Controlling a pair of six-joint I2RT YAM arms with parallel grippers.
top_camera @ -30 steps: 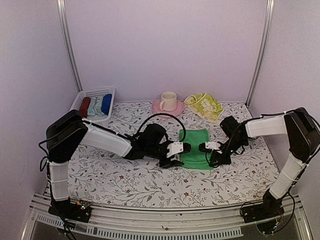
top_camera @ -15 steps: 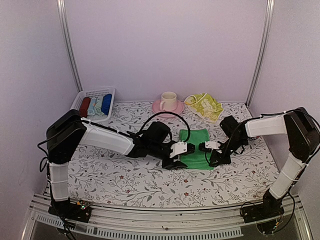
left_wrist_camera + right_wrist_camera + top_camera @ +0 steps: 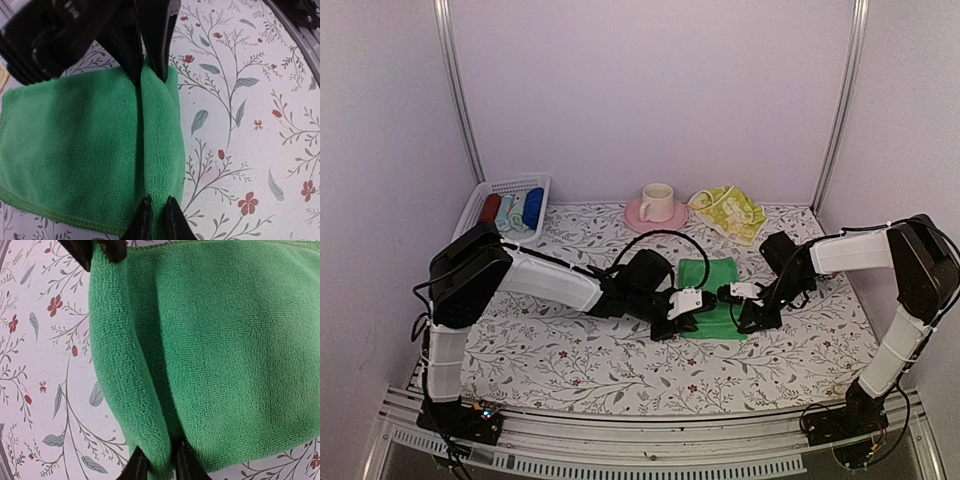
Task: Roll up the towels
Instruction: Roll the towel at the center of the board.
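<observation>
The bright green towel [image 3: 712, 275] lies flat mid-table, its near edge turned over into a narrow rolled fold [image 3: 161, 135]. My left gripper [image 3: 695, 312] is shut on the left end of that fold; in the left wrist view the gripper [image 3: 158, 214] pinches the cloth. My right gripper [image 3: 732, 300] is part open around the opposite end of the same fold, and in the right wrist view the gripper's fingers stand apart on either side of the roll [image 3: 127, 365]. The pale yellow towel [image 3: 729, 210] with green marks lies crumpled at the back right.
A white basket [image 3: 480, 200] at the back left holds dark red, pale blue and deep blue cloth rolls. A cream cup on a pink saucer [image 3: 656, 214] stands at the back centre. Metal frame posts rise at both back corners.
My left gripper has slid right onto the green towel's near edge and closed on the fold. The right arm has hardly moved.
</observation>
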